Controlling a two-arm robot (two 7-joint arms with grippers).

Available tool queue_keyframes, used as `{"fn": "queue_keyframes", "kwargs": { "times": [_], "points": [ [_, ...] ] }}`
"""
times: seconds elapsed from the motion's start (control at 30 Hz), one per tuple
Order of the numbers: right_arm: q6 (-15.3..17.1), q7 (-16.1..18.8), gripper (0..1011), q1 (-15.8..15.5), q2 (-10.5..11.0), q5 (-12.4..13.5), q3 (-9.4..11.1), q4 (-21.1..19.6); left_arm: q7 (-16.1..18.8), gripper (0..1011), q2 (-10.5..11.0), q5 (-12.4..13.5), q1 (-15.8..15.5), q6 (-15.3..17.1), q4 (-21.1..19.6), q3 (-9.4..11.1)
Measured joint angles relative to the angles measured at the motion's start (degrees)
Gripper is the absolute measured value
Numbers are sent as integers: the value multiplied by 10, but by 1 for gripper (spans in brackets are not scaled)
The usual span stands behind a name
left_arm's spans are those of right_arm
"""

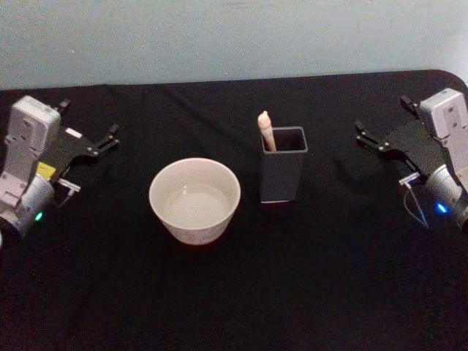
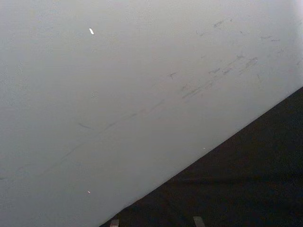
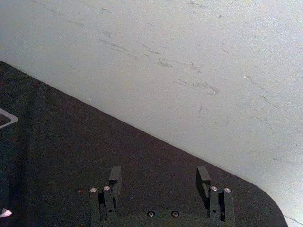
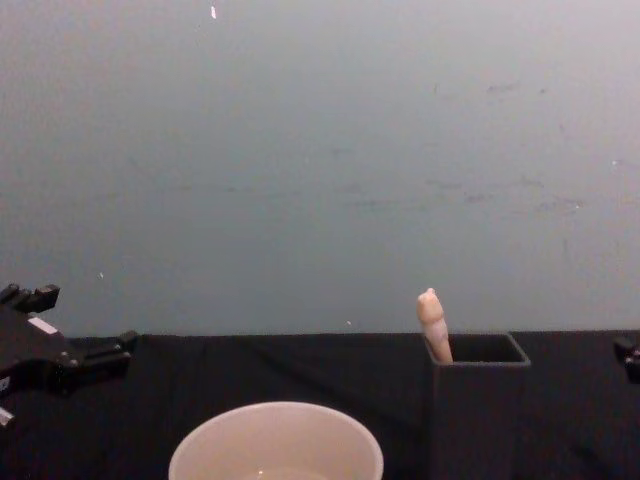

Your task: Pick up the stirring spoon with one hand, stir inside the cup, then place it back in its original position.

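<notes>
Inside the dark grey holder (image 1: 282, 175), beige knobbed stirring spoon (image 1: 265, 130) handle-up; left pincer (image 1: 114, 137) and right pincer (image 1: 360, 134) spread, empty.

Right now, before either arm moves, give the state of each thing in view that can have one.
stirring spoon: standing in the holder, beige handle top above its rim.
holder: upright, spoon inside.
cup: upright, no spoon in it.
left gripper: open, holding nothing, left of the cup.
right gripper: open, holding nothing, right of the holder.
</notes>
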Motion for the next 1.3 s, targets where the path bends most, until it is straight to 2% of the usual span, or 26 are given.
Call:
{"fn": "queue_keyframes", "kwargs": {
  "times": [1.3],
  "points": [
    [0, 0, 1000, 0, 0, 0, 0, 0, 0, 1001, 0, 0, 0, 0, 0, 0]
  ]
}}
